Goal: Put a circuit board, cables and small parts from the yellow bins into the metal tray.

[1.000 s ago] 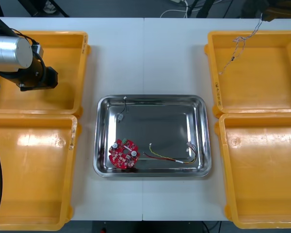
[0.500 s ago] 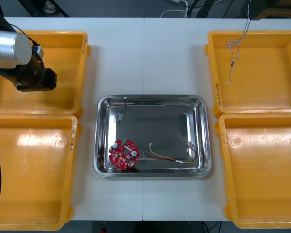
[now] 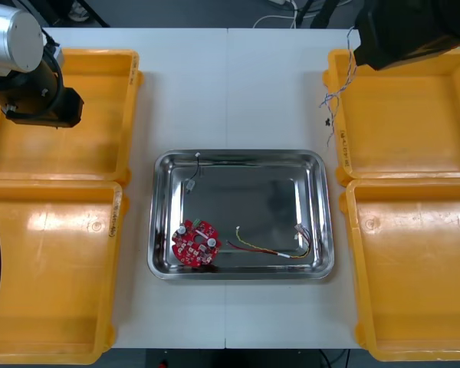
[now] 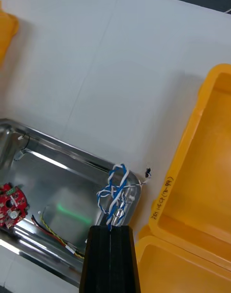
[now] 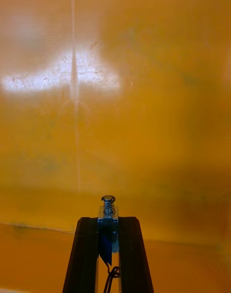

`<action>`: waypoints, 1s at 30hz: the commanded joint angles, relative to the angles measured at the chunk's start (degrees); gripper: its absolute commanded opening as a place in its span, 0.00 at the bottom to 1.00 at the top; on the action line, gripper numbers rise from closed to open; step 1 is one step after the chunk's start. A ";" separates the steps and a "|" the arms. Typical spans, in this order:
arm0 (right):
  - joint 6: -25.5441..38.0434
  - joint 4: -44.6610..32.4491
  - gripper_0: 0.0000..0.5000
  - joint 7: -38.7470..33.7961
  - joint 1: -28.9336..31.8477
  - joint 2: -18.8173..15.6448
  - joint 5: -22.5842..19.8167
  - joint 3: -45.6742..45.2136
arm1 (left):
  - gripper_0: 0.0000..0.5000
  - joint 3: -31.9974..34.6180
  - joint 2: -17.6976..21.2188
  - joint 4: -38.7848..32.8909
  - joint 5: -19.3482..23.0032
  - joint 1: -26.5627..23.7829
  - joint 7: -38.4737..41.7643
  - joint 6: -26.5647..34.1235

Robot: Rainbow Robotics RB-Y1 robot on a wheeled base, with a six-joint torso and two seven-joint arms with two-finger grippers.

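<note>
Bare tray [image 3: 254,198] floor beside board [image 3: 195,244], cables [image 3: 270,250]

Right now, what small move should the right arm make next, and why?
Probably move the right gripper toward the metal tray: its jaws are shut on the twisted blue and white cable, which hangs beside the far right yellow bin, not over the tray. The left gripper holds a small metal part over the far left bin.

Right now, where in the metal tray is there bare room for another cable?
Bare: middle and far right corner of the metal tray, bordered by the black cable, round red circuit board and red and yellow cable. Crowded: its near edge. The right hand holds the twisted blue and white cable.
</note>
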 commanded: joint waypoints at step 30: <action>0.23 -7.79 0.00 23.52 7.67 5.98 11.80 20.96 | 0.00 -3.82 -0.43 -33.16 4.87 7.87 15.24 12.07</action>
